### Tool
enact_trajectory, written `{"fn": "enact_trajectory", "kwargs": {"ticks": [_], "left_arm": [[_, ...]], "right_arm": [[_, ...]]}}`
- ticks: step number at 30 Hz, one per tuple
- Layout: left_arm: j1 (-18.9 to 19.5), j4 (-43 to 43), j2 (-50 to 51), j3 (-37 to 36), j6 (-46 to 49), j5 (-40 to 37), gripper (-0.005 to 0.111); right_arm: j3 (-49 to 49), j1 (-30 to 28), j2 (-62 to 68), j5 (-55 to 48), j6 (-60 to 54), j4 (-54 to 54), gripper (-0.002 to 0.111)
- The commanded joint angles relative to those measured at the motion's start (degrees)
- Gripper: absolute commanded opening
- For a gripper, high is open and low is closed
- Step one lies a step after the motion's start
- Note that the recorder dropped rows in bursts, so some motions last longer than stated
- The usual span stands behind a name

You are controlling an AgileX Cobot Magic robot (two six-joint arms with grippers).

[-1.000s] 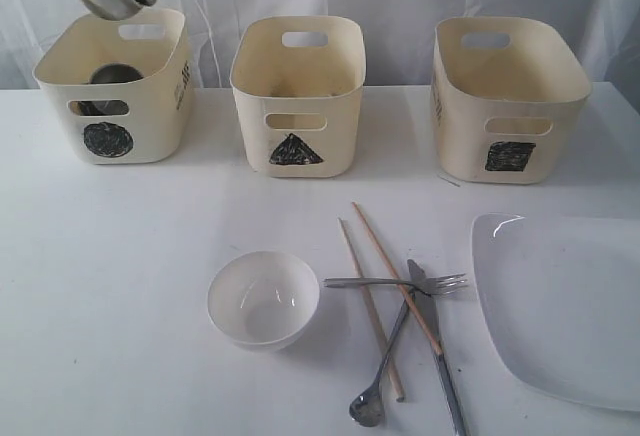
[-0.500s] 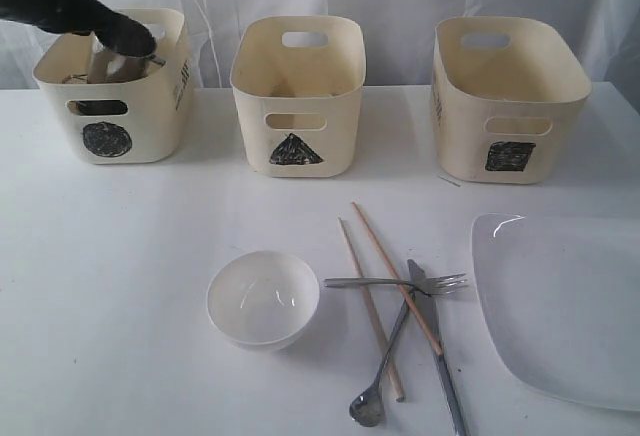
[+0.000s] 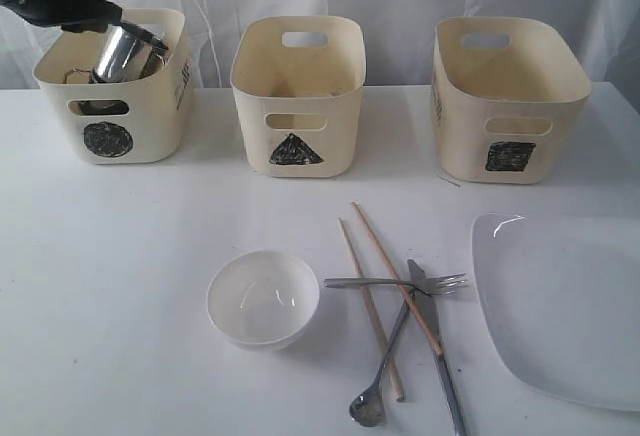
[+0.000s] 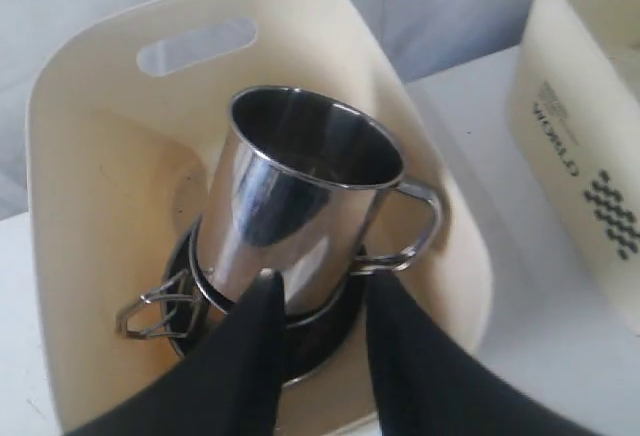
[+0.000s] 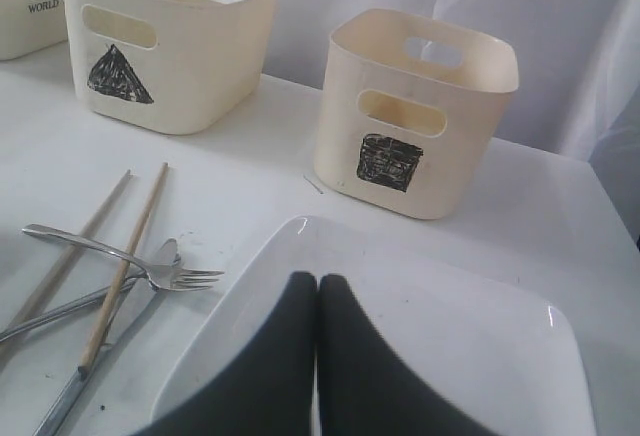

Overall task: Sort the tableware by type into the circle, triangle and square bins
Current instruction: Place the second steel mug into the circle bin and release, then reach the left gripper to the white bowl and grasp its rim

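One steel mug is leaning inside the circle bin on other steelware, with the left hand standing partly open just behind it, holding nothing. That drop is seemingly finishing; the white bowl is likely needing a rim grasp next. Meanwhile the right hand is hovering pinched shut over the plate on the white desk.

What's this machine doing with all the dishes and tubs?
A two-armed robot is sorting tableware into marked bins. Its left gripper is partly open over a steel mug lying tilted in the circle bin, on other steel pieces. The right gripper hangs shut above the white plate. A white bowl, chopsticks, fork, knife and spoon lie on the table, not yet sorted.
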State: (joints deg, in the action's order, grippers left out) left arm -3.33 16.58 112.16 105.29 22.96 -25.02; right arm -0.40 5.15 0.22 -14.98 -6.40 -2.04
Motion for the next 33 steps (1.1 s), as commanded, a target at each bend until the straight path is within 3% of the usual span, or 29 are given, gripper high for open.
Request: {"fn": "enact_trajectory", "kwargs": {"ticks": [1, 6, 15, 19, 26, 33], "left_arm": [[-0.3, 4.4, -8.2, -7.2, 3.4, -0.8, 0.035], [-2.4, 10.5, -17.6, -19.3, 7.6, -1.5, 0.035], [-14.6, 14.0, -27.6, -40.1, 8.8, -3.3, 0.035], [-15.9, 17.6, -28.2, -44.0, 8.1, -7.5, 0.036], [-16.9, 20.6, -28.1, -46.7, 7.2, -7.1, 0.060], [-18.6, 21.1, -26.1, -46.7, 6.8, -6.6, 0.061]], "right_arm": [[0.4, 0.2, -0.2, 0.0, 0.2, 0.2, 0.000], [0.4, 0.2, -0.2, 0.0, 0.2, 0.2, 0.000], [0.4, 0.2, -0.2, 0.0, 0.2, 0.2, 0.000], [0.4, 0.2, -0.2, 0.0, 0.2, 0.2, 0.000], [0.4, 0.2, -0.2, -0.1, 0.2, 0.2, 0.000], [0.4, 0.2, -0.2, -0.1, 0.2, 0.2, 0.000]]}}
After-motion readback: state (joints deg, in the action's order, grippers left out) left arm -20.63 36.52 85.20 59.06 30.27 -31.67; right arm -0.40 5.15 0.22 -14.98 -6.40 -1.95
